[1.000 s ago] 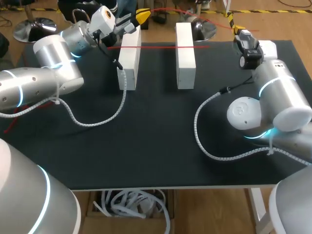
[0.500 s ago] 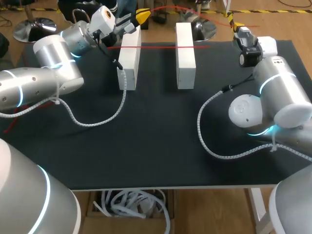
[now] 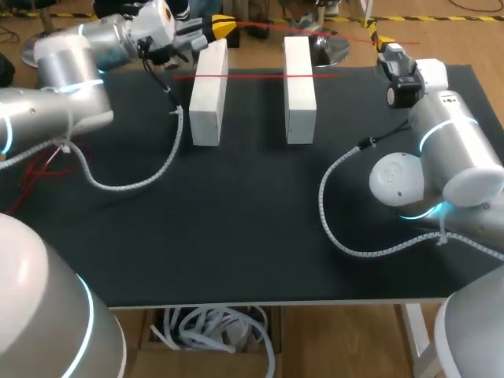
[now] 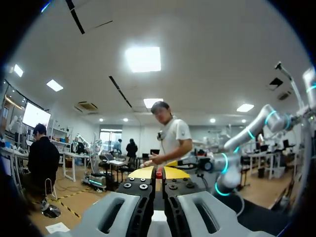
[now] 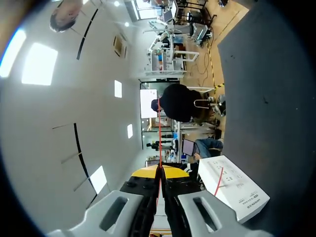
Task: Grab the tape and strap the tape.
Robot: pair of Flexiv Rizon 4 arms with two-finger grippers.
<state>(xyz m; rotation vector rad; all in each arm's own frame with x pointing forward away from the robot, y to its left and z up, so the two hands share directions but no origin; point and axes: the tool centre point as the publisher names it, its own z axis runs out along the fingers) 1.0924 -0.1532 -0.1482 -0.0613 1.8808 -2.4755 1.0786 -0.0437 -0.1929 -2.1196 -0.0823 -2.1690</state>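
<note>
Left end effector (image 3: 223,25) sits in the upper left of the frame, at the far end of the left white rectangular block (image 3: 206,102). Its wrist view shows the yellow tips pressed together on a bit of red, so I read it as clamped on the thin red tape (image 3: 346,36).

Right end effector (image 3: 387,49) is in the upper right, well off to the side of the right white rectangular block (image 3: 299,102). In its wrist view the tips are closed on the same tape, which runs straight out ahead from between them.

Key relation: the tape hangs as 1 span between the 2 end effectors. Its long axis runs left-right across the top of the frame, sloping slightly down toward the right. It crosses near the upper ends of the 2 blocks, at the far edge of the black tabletop (image 3: 236,220). I can't tell its height over them. The blocks run top-to-bottom of the frame, so the span is roughly square to both.

A second red strand (image 3: 252,76) already lies across both blocks, a little lower in the frame and near parallel to the held span.

My read: the next move brings the span toward the lower frame and down onto the block tops. Left is right at its block; right has more ground to cover. The 2 arms need to travel together, or the span goes slack or skews.
</note>
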